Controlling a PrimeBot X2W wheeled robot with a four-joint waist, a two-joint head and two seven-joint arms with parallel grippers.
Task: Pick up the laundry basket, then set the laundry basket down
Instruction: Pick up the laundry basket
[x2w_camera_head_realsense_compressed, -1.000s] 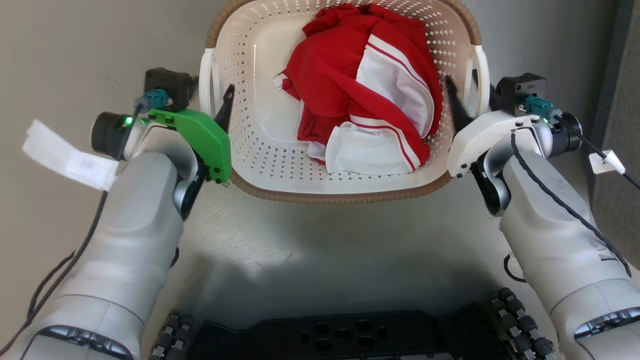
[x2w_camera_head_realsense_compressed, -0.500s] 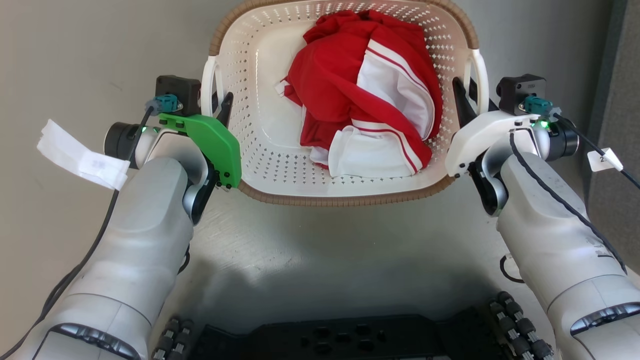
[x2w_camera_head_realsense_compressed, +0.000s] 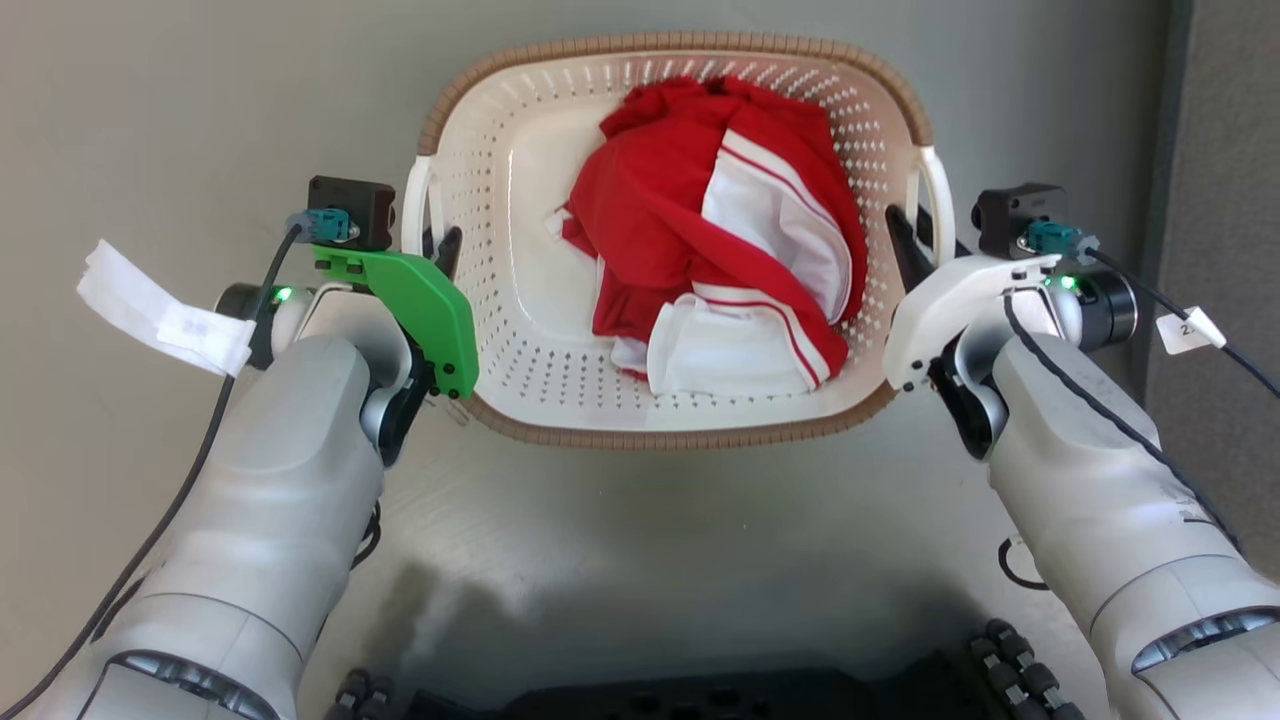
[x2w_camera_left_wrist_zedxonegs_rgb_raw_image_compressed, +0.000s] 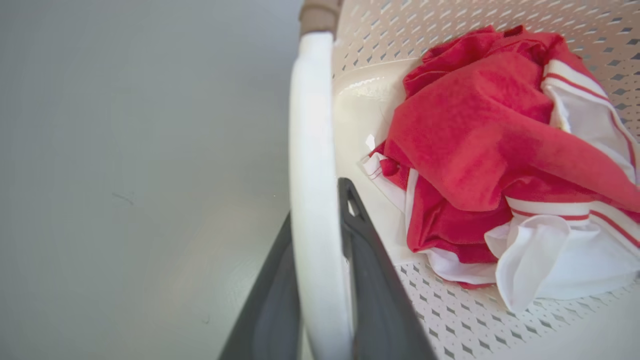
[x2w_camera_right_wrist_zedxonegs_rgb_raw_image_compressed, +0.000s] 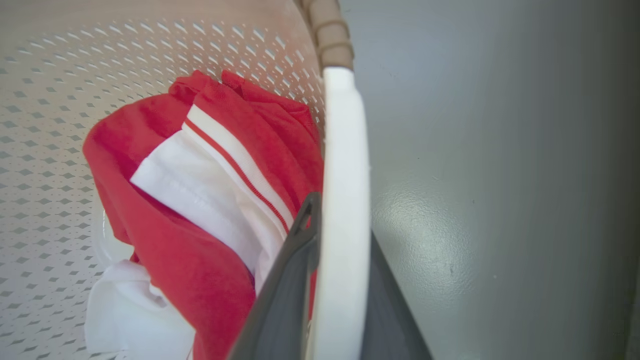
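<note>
While its white handles (x2w_camera_head_realsense_compressed: 415, 205) sit pinched between the dark fingers, left gripper (x2w_camera_head_realsense_compressed: 432, 243) and right gripper (x2w_camera_head_realsense_compressed: 922, 232) hold the laundry basket (x2w_camera_head_realsense_compressed: 660, 437) straight ahead, between both arms. Red-and-white garment (x2w_camera_head_realsense_compressed: 720, 250) bunched inside. Basket possibly clear of grey floor (x2w_camera_head_realsense_compressed: 150, 120); underside hidden.

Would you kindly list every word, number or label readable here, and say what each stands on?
"2": on the white tag beside the right forearm; partly hidden.
White tape flag beside the left forearm: print too blurred to read.
Dark marking on the right forearm: illegible.
On the laundry basket: no text visible.
</note>
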